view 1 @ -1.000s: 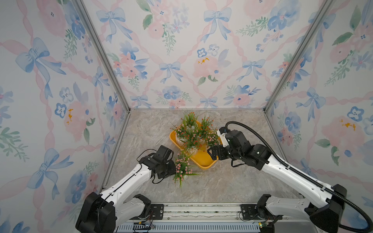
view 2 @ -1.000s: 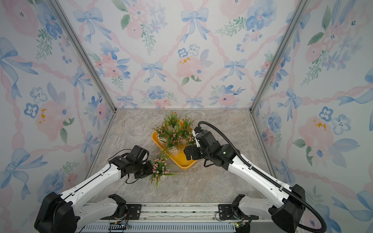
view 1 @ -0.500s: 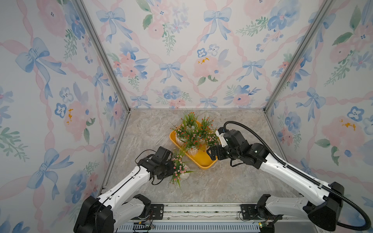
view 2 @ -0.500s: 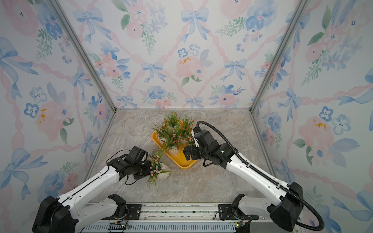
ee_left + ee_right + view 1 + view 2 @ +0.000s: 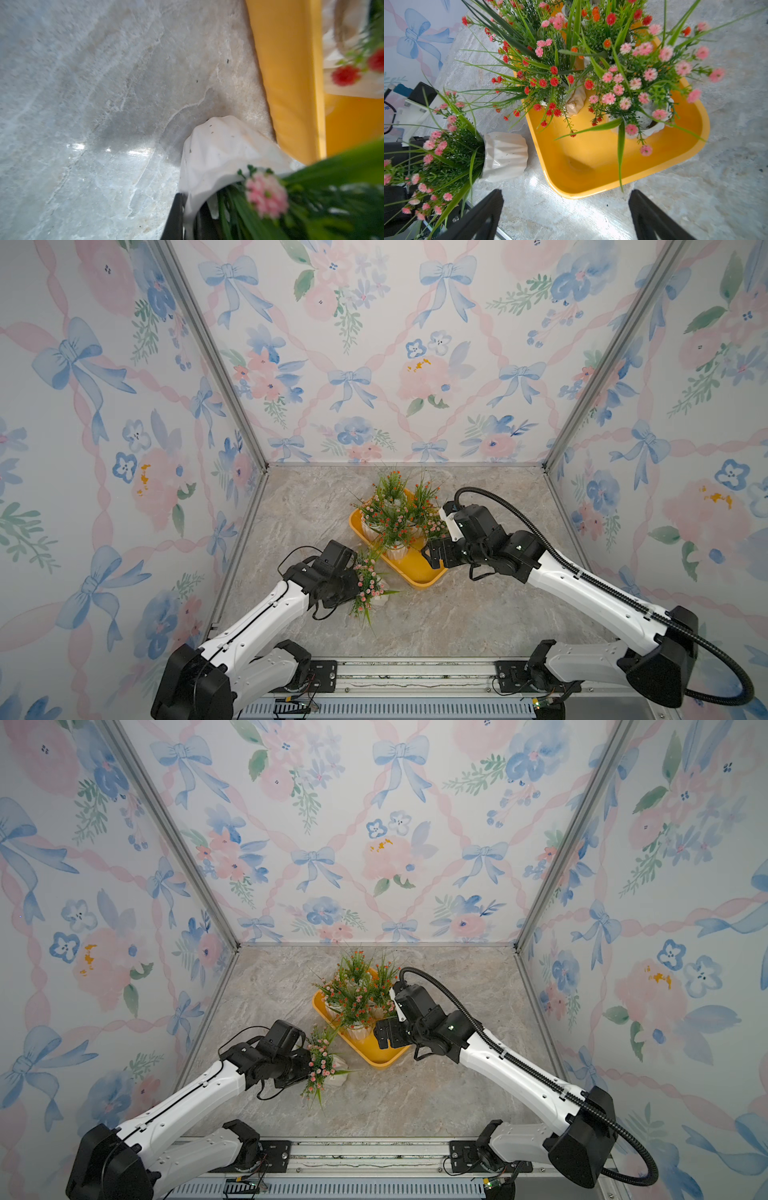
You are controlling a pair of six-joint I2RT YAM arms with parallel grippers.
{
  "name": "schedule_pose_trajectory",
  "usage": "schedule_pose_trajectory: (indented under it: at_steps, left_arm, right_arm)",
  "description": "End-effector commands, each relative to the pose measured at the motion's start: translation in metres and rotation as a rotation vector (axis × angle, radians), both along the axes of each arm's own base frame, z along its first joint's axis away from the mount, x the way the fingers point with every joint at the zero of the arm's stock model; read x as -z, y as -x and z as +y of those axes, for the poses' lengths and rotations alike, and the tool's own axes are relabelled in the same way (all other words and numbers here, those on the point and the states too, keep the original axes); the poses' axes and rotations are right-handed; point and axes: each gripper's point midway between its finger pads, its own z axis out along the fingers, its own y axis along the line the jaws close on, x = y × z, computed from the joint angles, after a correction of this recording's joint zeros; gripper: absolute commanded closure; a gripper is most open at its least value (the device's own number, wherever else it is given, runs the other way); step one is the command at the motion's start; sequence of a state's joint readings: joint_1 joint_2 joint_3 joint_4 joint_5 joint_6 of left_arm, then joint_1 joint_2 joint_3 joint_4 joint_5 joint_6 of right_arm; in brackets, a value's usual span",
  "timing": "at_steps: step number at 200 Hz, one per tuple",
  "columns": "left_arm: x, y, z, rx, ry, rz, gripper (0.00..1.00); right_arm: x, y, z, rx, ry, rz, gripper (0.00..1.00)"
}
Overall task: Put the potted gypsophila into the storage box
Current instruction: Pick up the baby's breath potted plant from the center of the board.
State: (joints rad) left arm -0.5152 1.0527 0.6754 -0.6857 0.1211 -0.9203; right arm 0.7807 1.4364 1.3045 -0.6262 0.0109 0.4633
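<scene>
The left end effector (image 5: 190, 209) pinches the rim of the pink-flowered pot (image 5: 505, 155), tipped sideways just beside the storage box (image 5: 591, 166). Best lift high, right it, lower into the bare corner. The right end effector (image 5: 566, 195) hangs spread.

Storage box (image 5: 591, 166): yellow-orange plastic, smooth, glossy, catches highlights.
Pink-flowered gypsophila pot (image 5: 505, 155): white, ribbed, satin sheen, a few dark specks.
Leaves (image 5: 342, 166): waxy-looking plastic.
Worktop (image 5: 104, 104): marble-look, polished, bright glints.
Walls (image 5: 374, 364): matt floral print.
Corner posts (image 5: 218, 364): brushed metal.
</scene>
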Motion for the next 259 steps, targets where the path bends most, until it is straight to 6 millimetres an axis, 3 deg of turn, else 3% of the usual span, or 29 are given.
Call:
schedule_pose_trajectory:
  at_steps: [1, 57, 99, 126, 197, 259]
  left_arm:
    - [-0.032, -0.019, -0.014, 0.003, 0.054, -0.091, 1.00]
    - [-0.070, -0.031, -0.041, 0.057, 0.131, -0.137, 1.00]
    - [-0.111, -0.038, -0.078, 0.156, 0.195, -0.188, 1.00]
    - [-0.125, -0.044, -0.107, 0.233, 0.200, -0.199, 1.00]
    - [-0.103, -0.053, -0.141, 0.373, 0.111, -0.143, 1.00]
    - [-0.085, -0.075, -0.152, 0.406, 0.028, -0.146, 1.00]
  right_arm:
    - [0.003, 0.003, -0.004, 0.007, 0.022, 0.006, 0.03]
    - [0.004, 0.005, -0.027, 0.059, 0.070, -0.006, 0.03]
    - [-0.001, 0.001, -0.056, 0.122, 0.071, -0.017, 0.03]
    - [-0.002, -0.001, -0.076, 0.164, 0.069, -0.018, 0.03]
    - [0.000, 0.008, -0.113, 0.232, 0.087, -0.023, 0.03]
    - [0.003, 0.011, -0.125, 0.257, 0.091, -0.019, 0.03]
